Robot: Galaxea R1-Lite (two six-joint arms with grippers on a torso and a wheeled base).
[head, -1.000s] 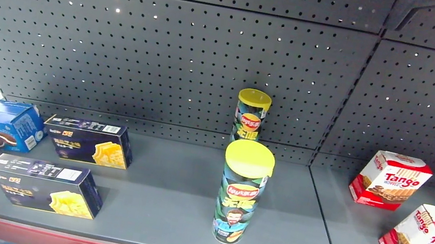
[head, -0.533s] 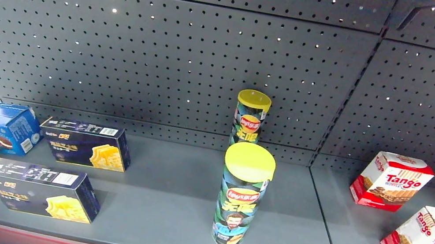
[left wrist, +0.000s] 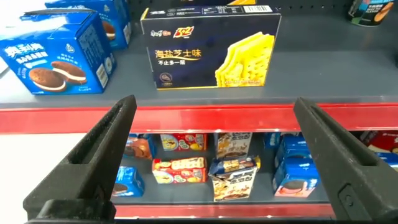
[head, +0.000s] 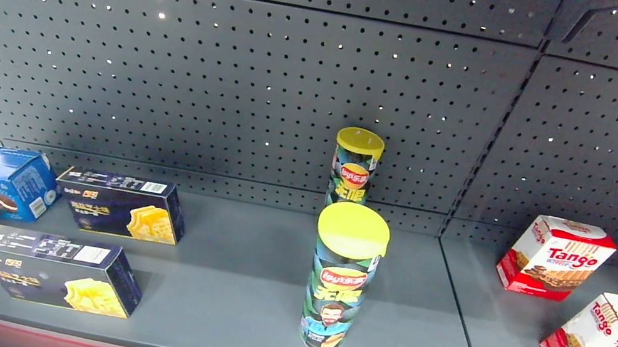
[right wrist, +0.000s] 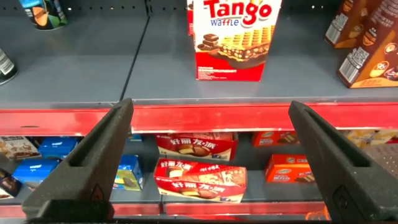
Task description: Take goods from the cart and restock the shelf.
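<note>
Two tall chip cans with yellow lids stand mid-shelf, one at the front (head: pixel 344 278) and one behind it (head: pixel 355 166) by the pegboard. The grey shelf (head: pixel 238 288) also carries dark cracker boxes (head: pixel 60 271), blue cookie boxes (head: pixel 1 186) and red-and-white wafer boxes (head: pixel 613 338). My left gripper (left wrist: pixel 214 102) is open and holds nothing, just outside the red shelf edge (left wrist: pixel 211 118), facing a dark cracker box (left wrist: pixel 211 53). My right gripper (right wrist: pixel 211 104) is also open with nothing in it, in front of a wafer box (right wrist: pixel 235 37).
A lower shelf below the red edge holds several snack boxes (left wrist: pixel 233 177) (right wrist: pixel 199 177). Brown boxes (right wrist: pixel 367 37) stand beside the wafer box. There is bare shelf between the cracker boxes and the cans, and between the cans and the wafer boxes.
The head camera has shifted slightly, so the front of the shelf sits a little lower in the picture. The goods on the shelf have not moved.
</note>
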